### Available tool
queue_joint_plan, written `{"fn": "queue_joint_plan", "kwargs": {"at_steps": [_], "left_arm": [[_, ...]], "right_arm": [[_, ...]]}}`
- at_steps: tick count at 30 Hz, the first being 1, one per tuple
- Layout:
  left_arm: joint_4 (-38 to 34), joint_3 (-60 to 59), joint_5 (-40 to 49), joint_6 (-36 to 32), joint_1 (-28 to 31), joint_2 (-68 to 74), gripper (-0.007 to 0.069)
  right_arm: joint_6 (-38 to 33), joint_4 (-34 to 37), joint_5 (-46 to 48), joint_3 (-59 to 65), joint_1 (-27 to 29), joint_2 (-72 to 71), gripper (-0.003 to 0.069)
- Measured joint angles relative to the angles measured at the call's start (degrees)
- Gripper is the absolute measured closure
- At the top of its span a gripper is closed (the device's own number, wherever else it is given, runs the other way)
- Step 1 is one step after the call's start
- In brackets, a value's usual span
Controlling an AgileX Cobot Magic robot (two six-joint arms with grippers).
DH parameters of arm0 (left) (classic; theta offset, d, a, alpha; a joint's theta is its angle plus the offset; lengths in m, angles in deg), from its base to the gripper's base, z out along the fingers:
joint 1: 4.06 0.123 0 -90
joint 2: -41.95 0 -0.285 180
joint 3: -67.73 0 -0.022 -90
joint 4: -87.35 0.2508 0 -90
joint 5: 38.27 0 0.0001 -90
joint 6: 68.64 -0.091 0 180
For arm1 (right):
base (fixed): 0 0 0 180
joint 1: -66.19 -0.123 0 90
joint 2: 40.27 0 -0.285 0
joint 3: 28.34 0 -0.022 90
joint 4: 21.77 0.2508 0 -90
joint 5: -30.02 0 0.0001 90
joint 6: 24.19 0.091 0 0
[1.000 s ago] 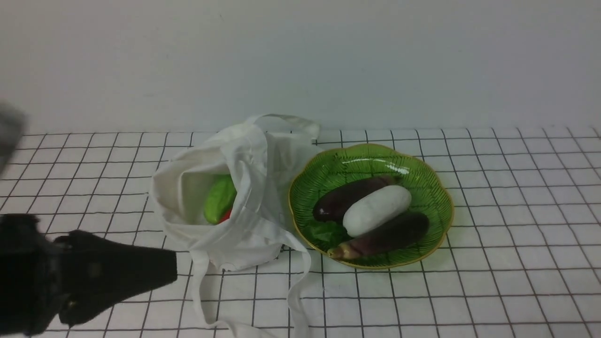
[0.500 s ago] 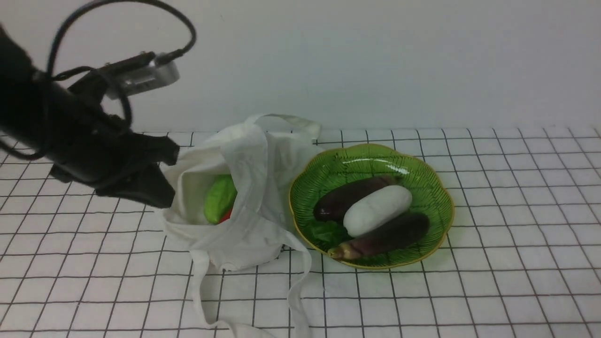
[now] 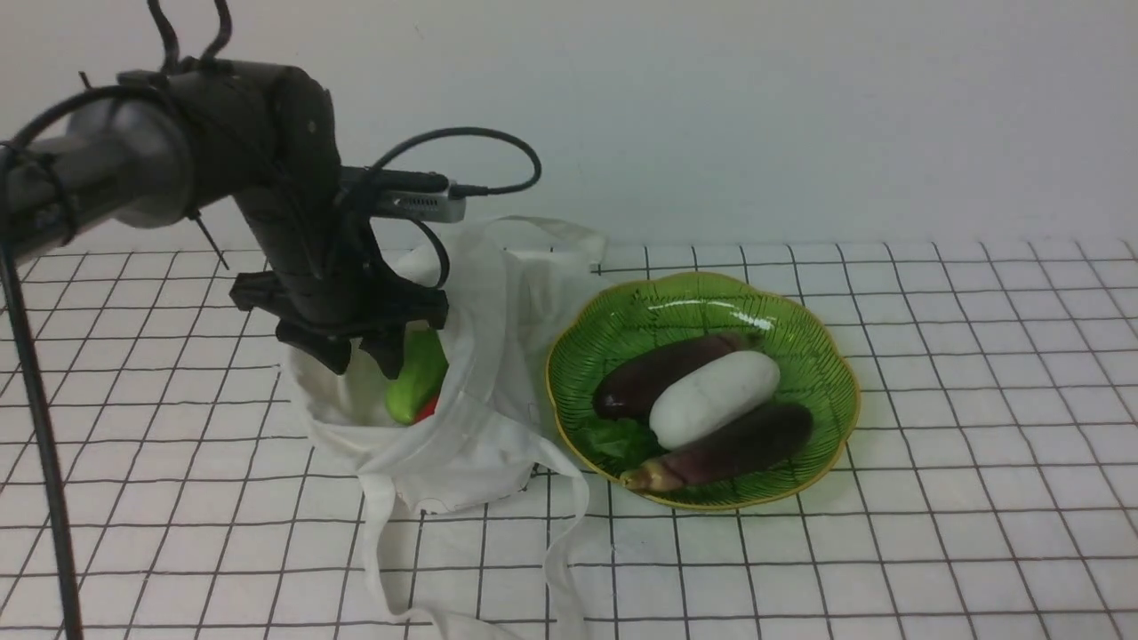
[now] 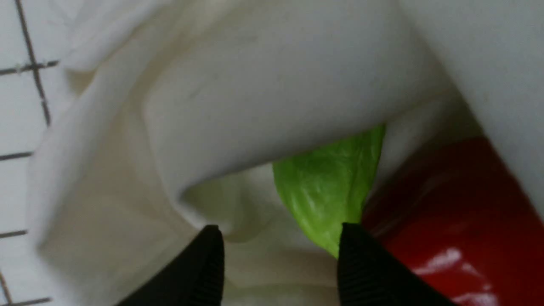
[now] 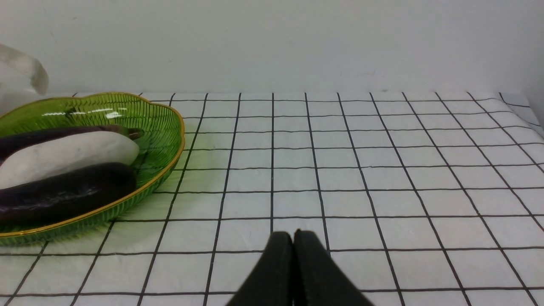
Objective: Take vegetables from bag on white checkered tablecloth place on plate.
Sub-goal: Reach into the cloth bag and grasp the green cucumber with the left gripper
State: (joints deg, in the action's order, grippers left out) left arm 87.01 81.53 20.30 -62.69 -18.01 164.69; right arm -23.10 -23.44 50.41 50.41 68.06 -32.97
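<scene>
Inside the open bag on the tablecloth, the green gourd is lying against a red item. The left gripper is hanging in the bag's mouth, its jaws standing apart and gripping nothing, one fingertip just beside the gourd's end. Just beside the bag, the plate is carrying two eggplants and a white vegetable, while the right gripper is hovering low over the cloth beyond the plate, its jaws pressed together on nothing.
</scene>
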Motion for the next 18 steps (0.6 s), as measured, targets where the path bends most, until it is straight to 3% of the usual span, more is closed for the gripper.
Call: {"fn": "queue_joint_plan", "kwargs": {"at_steps": [3, 7, 15, 18], "left_arm": [[-0.08, 0.07, -2.18, 0.0, -0.34, 1.54, 0.0195], [-1.1, 0.18, -5.41, 0.0, -0.4, 3.39, 0.0167], [-4.51, 0.35, -7.58, 0.0, -0.42, 6.66, 0.0171], [-5.08, 0.37, -7.37, 0.0, -0.42, 8.06, 0.0237]], "right_arm": [[0.0, 0.0, 0.0, 0.0, 0.0, 0.0, 0.0676], [0.0, 0.0, 0.0, 0.0, 0.0, 0.0, 0.0676], [0.0, 0.0, 0.0, 0.0, 0.0, 0.0, 0.0676], [0.0, 0.0, 0.0, 0.0, 0.0, 0.0, 0.0676]]}}
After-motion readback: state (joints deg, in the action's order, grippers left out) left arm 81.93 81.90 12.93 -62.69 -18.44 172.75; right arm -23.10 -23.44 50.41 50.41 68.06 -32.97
